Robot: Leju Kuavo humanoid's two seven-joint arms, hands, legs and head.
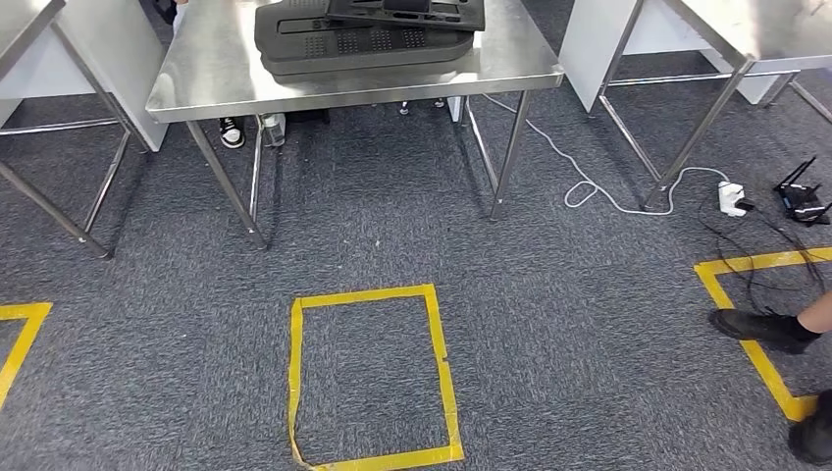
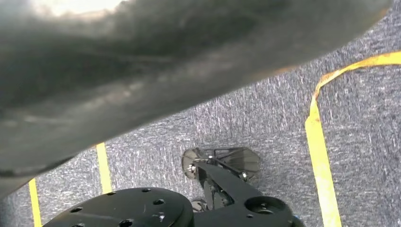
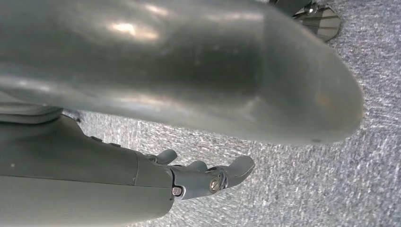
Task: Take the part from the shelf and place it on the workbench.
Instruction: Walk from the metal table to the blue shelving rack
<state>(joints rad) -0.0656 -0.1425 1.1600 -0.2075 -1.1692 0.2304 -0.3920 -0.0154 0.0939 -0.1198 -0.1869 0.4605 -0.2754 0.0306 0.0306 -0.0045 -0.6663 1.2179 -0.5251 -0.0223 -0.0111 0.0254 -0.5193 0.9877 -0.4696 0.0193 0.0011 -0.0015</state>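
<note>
Underfoot: grey short-pile carpet (image 1: 589, 324), flecked and rough in the wrist views.
Floor markings: three yellow tape outlines, counted in the head view (only one is whole) – the centre rectangle (image 1: 296, 363), a corner at the left edge (image 1: 25, 334), another at the right (image 1: 755, 343).
Tables: three, all brushed steel tops on thin steel legs – the stainless steel workbench (image 1: 206, 78) straight ahead, a side table on the left (image 1: 29, 20), another on the right (image 1: 755, 29).
Task thing: dark grey moulded plastic parts (image 1: 363, 39), two that I can count, stacked flat on the workbench top; the lower one is thick with perforated patches.
Cabling: one white cable (image 1: 589, 186) snakes over the carpet to a white plug block (image 1: 731, 199); a black box with antennas (image 1: 805, 201) sits just beside it.
People: a black shoe (image 1: 760, 329) on the right tape; a black-and-white sneaker (image 1: 232, 132) behind the workbench leg.
Right hand (image 3: 203, 177): grey fingers loosely extended over carpet, nothing in them.
Left hand (image 2: 118, 80): a dark blur against the lens; I cannot tell how its fingers lie.
</note>
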